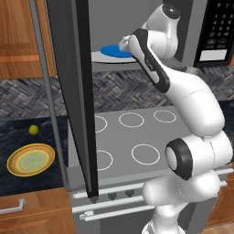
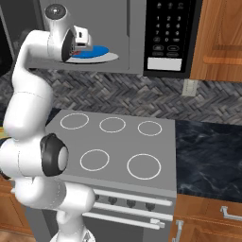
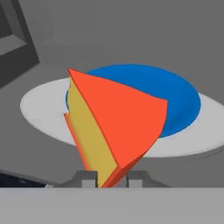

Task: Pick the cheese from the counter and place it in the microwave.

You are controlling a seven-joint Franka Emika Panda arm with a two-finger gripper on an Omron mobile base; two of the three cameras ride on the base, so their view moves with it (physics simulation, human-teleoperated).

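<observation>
Cheese [image 3: 127,122] sits clamped between the jaws, which stand narrow around the base of the wedge; its red-orange face and tan-yellow side rise straight up from the fingertips [image 3: 86,178] in the hand view. Just beyond the jaws lies the white turntable [image 3: 43,109] with its blue disc [image 3: 175,94], the wedge held in front of it and partly over its near rim; whether the wedge touches it cannot be told. Grey inner walls of the microwave [image 2: 137,33] close in behind and to both sides of the jaws.

In the right base view, the gripper [image 2: 84,43] is inside the microwave opening, at the edge of the turntable, with a sliver of red showing under the hand. The black keypad panel [image 2: 170,33] stands to the side of the opening. The open microwave door [image 1: 75,91] hangs forward in the left base view, a tall dark slab with a long metal handle [image 1: 45,87], standing beside the arm and well apart from the jaws.

Far below the jaws are the grey stovetop [image 2: 118,142] with white rings and the dark marbled counter [image 1: 27,137]. On that counter rest a yellow plate [image 1: 31,160] and a small yellow-green ball [image 1: 33,130], near each other but apart.

The arm rises from the base, bends at the elbow over the stovetop and reaches up, with the hand turned level into the cavity.
</observation>
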